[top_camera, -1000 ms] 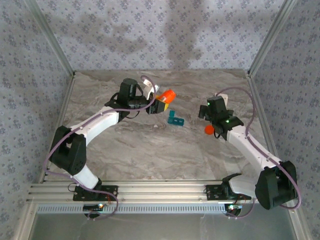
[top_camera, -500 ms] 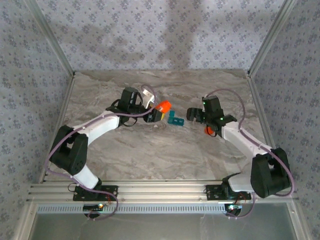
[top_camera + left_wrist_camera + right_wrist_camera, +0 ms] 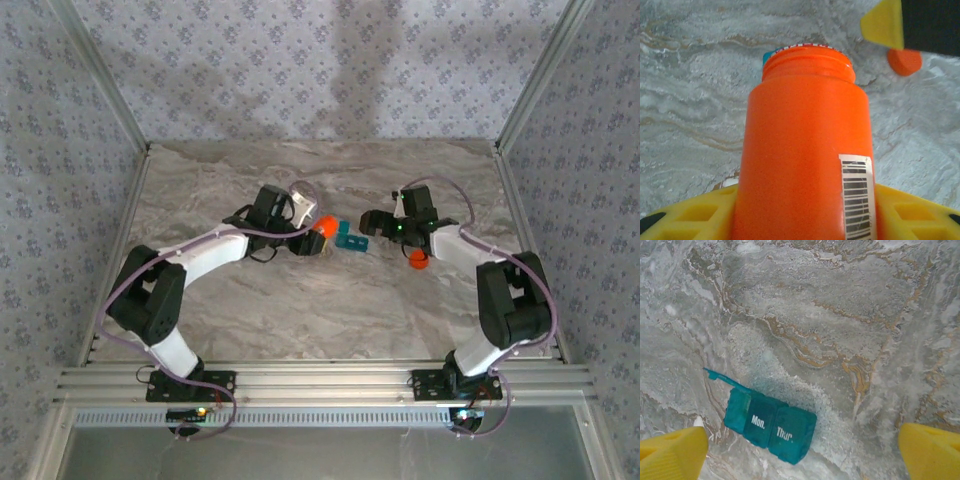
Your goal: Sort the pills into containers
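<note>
My left gripper [image 3: 306, 236] is shut on an uncapped orange bottle [image 3: 323, 224], its yellow pads clamping the sides [image 3: 805, 212]. The bottle [image 3: 805, 140] tilts with its open mouth toward the teal containers [image 3: 348, 237], whose edge peeks out behind the rim [image 3: 768, 56]. My right gripper [image 3: 372, 222] is open just right of the containers. Its yellow fingertips [image 3: 670, 452] straddle them from above [image 3: 800, 452]. The containers [image 3: 771, 426] show shut "Mon." and "Thur." lids and one raised lid at the left end. A white speck [image 3: 698, 421] could be a pill; I cannot tell.
The bottle's orange cap [image 3: 418, 259] lies on the marble table [image 3: 330, 310] behind my right wrist, also seen past the bottle [image 3: 904, 61]. Metal-framed patterned walls close in the left, right and back sides.
Both arms have closed in on the containers. The left has brought the bottle down toward them. The right has swung left, away from the cap, still open.
</note>
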`<state>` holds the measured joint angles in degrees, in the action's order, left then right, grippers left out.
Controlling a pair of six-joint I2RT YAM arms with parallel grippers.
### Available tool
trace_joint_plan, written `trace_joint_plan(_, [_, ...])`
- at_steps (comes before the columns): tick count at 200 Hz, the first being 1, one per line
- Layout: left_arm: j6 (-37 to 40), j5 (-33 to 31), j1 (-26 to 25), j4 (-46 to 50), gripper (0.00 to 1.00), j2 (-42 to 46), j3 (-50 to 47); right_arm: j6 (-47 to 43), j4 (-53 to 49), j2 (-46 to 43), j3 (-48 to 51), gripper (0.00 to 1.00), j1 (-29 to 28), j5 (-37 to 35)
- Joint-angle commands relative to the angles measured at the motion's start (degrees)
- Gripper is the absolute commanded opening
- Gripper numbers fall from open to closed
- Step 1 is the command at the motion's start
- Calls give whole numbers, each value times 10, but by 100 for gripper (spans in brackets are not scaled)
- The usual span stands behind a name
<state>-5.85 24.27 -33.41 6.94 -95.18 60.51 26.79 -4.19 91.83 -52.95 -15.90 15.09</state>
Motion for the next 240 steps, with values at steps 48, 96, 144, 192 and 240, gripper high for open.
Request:
trace_joint_plan(48, [14,-63,-28,41,0,-48,52,38,23,53,-33,89,21,96])
trace_joint_plan(96, [11,-80,-41,46,0,-76,72,39,21,73,-43,79,24,113])
trace_joint_plan(144, [13,-87,-45,56,0,-83,81,33,11,92,-58,72,17,116])
trace_joint_plan(192, [21,-87,-45,65,0,-84,90,-37,-126,96,-109,71,-20,-1])
trace_joint_plan(240, [26,-90,-46,77,0,-91,100,-57,-169,113,-132,70,-36,-50])
